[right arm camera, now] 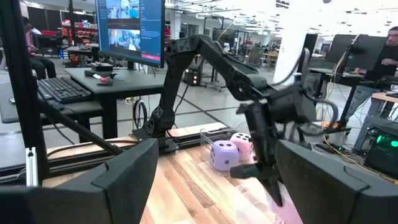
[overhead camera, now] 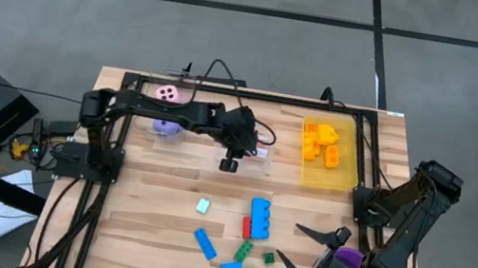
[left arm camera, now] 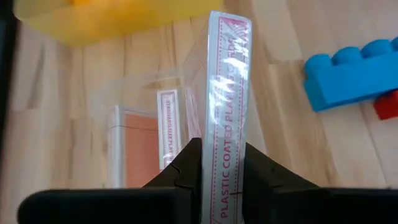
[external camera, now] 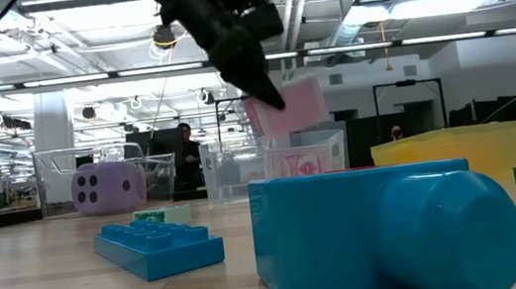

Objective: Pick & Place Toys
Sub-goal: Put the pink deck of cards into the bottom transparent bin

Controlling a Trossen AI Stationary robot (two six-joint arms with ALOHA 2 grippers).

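One card pack (left arm camera: pixel 225 106) | pinched upright between left end effector (left arm camera: pixel 217 171) fingers | above clear bin (overhead camera: pixel 249 162)

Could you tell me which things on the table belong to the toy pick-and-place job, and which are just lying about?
Belonging to the job:
- card pack, held in the left gripper
- purple die and pink die
- loose bricks, such as the blue brick
- orange bricks
- yellow bin
- clear bin

Just lying about:
- purple cup by the open right gripper
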